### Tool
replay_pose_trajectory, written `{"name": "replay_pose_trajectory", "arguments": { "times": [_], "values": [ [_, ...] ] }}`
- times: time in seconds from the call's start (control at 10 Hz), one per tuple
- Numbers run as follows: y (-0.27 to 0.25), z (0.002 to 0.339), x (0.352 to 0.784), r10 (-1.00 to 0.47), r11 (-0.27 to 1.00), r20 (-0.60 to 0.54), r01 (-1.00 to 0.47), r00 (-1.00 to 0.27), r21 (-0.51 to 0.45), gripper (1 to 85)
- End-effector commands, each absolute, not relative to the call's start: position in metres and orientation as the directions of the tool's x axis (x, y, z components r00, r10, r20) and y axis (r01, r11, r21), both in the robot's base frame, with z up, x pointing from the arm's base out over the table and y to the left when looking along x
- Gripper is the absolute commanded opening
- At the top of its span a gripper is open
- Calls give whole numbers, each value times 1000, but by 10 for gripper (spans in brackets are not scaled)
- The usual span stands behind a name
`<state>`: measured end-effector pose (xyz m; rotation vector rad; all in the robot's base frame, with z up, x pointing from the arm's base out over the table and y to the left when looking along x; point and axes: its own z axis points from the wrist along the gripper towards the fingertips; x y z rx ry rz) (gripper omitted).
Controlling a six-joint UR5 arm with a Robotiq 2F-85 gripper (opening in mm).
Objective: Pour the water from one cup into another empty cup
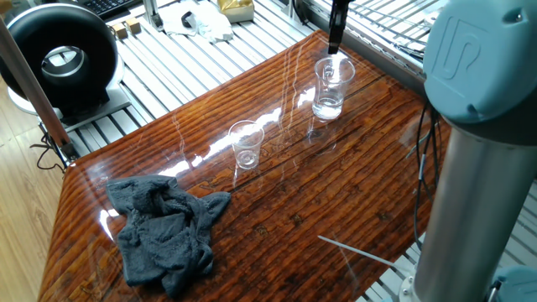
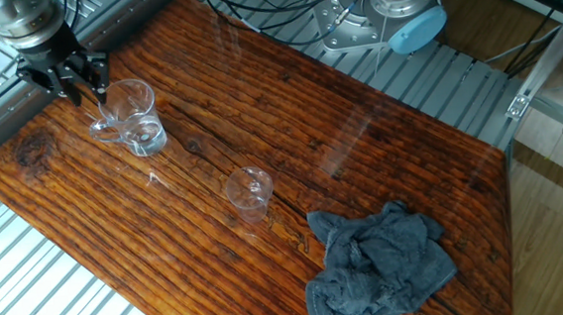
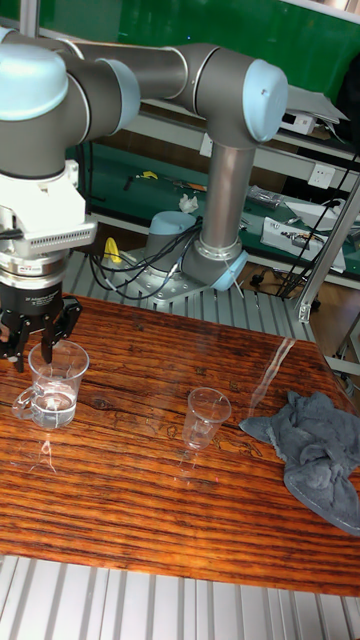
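The larger clear cup [image 1: 333, 86] [image 2: 132, 116] [image 3: 57, 385] stands upright near a far corner of the wooden table, with a shallow layer of water [image 1: 327, 107] [image 3: 52, 405] in its bottom. The smaller clear cup [image 1: 247, 144] [image 2: 249, 192] [image 3: 207, 417] stands upright and empty near the table's middle. My gripper [image 2: 63, 81] [image 3: 33, 345] hangs just behind the larger cup's rim, on the side towards the table edge. It is open, with nothing between its fingers. In one fixed view only a dark fingertip [image 1: 335, 33] shows above the cup.
A crumpled grey cloth [image 1: 164, 231] [image 2: 378, 265] [image 3: 320, 445] lies at the table's other end. My arm's column [image 1: 478, 151] blocks the right foreground, and its base [image 2: 405, 10] sits on the slatted frame. A black round device [image 1: 60, 57] stands off the table.
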<state>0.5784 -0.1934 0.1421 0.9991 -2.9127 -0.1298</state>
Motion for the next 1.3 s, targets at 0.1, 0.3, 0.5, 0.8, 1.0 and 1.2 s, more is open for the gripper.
{"name": "replay_pose_trajectory", "arguments": {
  "times": [0.1, 0.3, 0.5, 0.8, 1.0, 1.2],
  "values": [
    [-186, 133, 573, -609, 786, 16, -600, -793, 149, 377],
    [-189, 131, 572, -599, 793, 24, -588, -801, 159, 320],
    [-197, 128, 577, -617, 779, 17, -607, -787, 161, 313],
    [-194, 126, 578, -617, 773, 12, -603, -787, 197, 313],
    [-184, 126, 573, -611, 771, 16, -590, -791, 239, 313],
    [-186, 125, 572, -607, 775, 26, -585, -794, 238, 293]
  ]
}}
